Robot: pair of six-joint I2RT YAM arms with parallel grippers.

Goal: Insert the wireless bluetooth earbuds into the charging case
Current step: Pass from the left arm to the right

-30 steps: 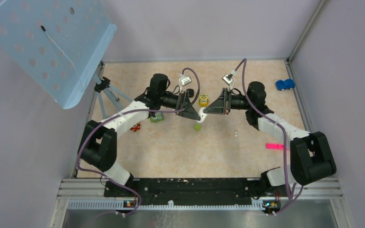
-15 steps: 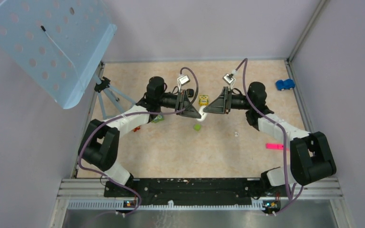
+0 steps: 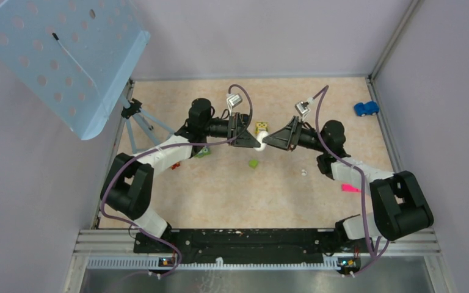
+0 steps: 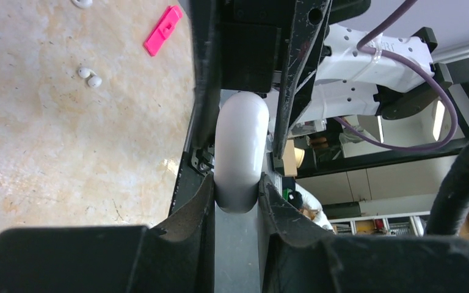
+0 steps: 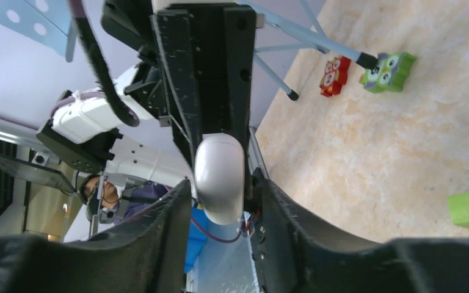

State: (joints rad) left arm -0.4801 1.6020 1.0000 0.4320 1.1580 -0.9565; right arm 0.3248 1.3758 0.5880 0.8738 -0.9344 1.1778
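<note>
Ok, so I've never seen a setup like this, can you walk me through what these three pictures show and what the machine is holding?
It is two robot arms bolted at the near edge of a table, each ending in a two-finger gripper. The wide picture comes from a camera above and behind them. The other two come from a camera on each wrist, looking forward from it. The arms meet above the table at a white charging case. The left gripper is shut on it, and the right gripper stands open around its other end. On the table lie a green cube, a pink plastic piece, a blue toy car, a green owl-faced block, a red owl-faced block and tiny white pieces, possibly earbuds.
</note>
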